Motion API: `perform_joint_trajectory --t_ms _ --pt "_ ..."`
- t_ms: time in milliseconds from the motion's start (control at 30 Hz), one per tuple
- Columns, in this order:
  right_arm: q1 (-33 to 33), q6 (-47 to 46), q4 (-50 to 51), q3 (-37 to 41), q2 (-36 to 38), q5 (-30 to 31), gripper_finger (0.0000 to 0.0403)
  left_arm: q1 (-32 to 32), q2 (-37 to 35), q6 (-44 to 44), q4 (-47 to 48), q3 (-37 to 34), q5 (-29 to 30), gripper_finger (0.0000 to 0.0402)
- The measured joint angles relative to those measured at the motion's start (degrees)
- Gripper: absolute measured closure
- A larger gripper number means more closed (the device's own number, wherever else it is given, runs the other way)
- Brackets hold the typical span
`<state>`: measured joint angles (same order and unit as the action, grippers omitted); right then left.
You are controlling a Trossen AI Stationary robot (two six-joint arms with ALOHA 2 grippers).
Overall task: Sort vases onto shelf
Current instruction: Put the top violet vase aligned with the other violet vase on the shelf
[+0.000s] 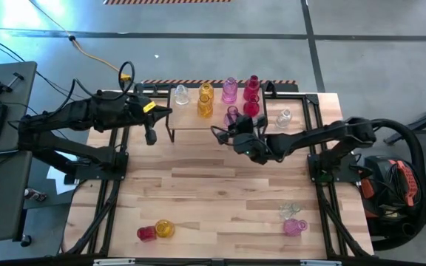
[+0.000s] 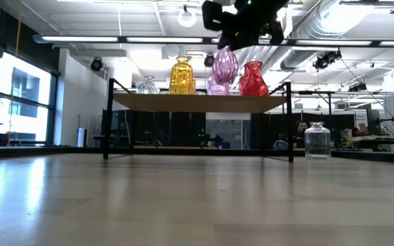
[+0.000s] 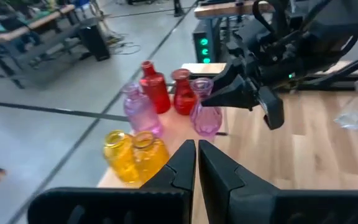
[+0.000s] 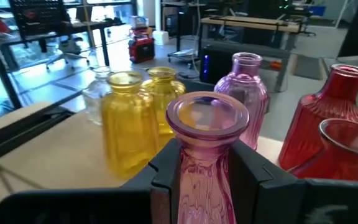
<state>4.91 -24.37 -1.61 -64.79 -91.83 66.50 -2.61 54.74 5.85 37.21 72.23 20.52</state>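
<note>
While no writing reads | right end effector pinches pink vase | left end effector pressed together

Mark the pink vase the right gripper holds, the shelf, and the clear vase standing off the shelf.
pink vase (image 4: pixel 207 118): right wrist view, rim.
shelf (image 2: pixel 197 102): low view, front edge of wooden top.
clear vase (image 2: pixel 317 141): low view, body.

Pink vase upright above shelf; vases standing there.
</note>
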Motion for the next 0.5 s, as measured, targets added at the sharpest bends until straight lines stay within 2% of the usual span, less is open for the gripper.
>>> perform_joint_trajectory --t_ms 267,500 --pt "-3.71 -1.22 -2.06 0.0 -2.13 -0.96 0.0334 0.0 -0.02 1.92 -0.22 0.0 5.37 0.0389" --pt "-5.86 0.92 -7.3 0.02 -4.22 -1.98 0.0334 -0.1 -0.02 1.92 -0.2 0.0 5.87 0.0389"
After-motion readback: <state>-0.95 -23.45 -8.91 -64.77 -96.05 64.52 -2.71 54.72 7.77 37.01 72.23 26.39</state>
